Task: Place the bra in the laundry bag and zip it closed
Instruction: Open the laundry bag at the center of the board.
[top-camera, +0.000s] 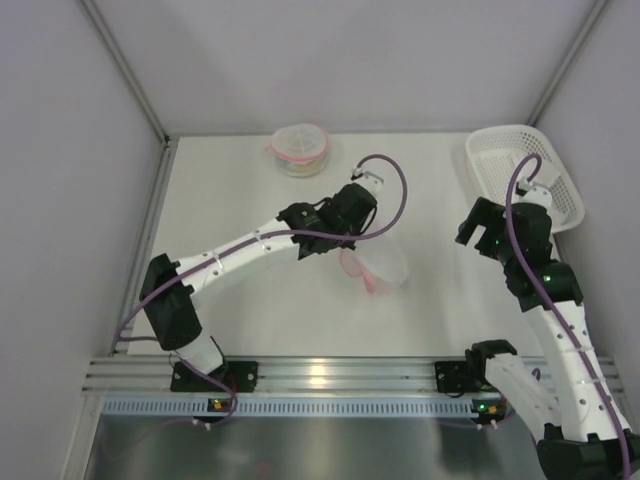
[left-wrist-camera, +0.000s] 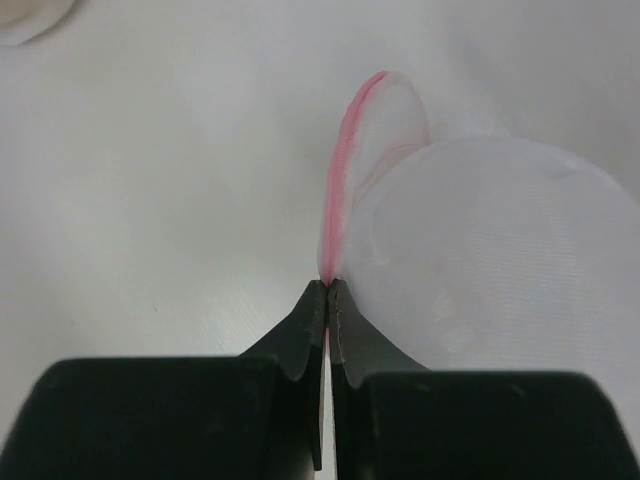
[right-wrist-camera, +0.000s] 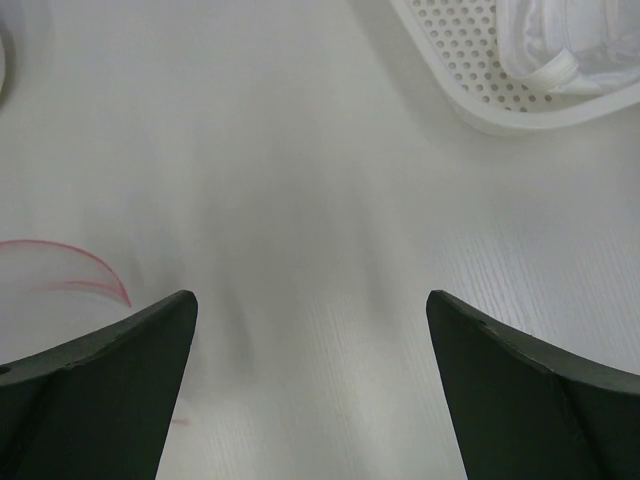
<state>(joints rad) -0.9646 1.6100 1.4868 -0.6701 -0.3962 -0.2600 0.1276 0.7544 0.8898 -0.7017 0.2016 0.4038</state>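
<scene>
Left wrist view: my left claw is pressed together on the pink rim of the laundry bag, with only a thin strip of edge between the tips. Right wrist view: my right claw is spread wide and holds nothing. It hovers over bare table, just short of the white basket. The bra lies in that basket, well apart from the bag at table centre.

Risks as I judge them:
- My grip on the rim is a sliver. A sideways tug could pull it free and the bag would flop shut.
- The bag is light mesh with nothing pinning it, so if I lift, it likely follows instead of opening. I can't tell whether the mouth is open or where the zip pull sits.
- The bra is soft and strappy. A strap could snag the basket's perforated wall and drag the basket along.
- My left arm's cable loops above the bag and could foul the right claw on its way in.

Room:
- Open table between basket and bag, and on the near side of the bag.
- The left half is wide open.
- A round pink-rimmed item sits at the far edge near my left wrist, so I keep off it.
- The right side is tight: the basket is tucked in the far corner beside the enclosure wall.
</scene>
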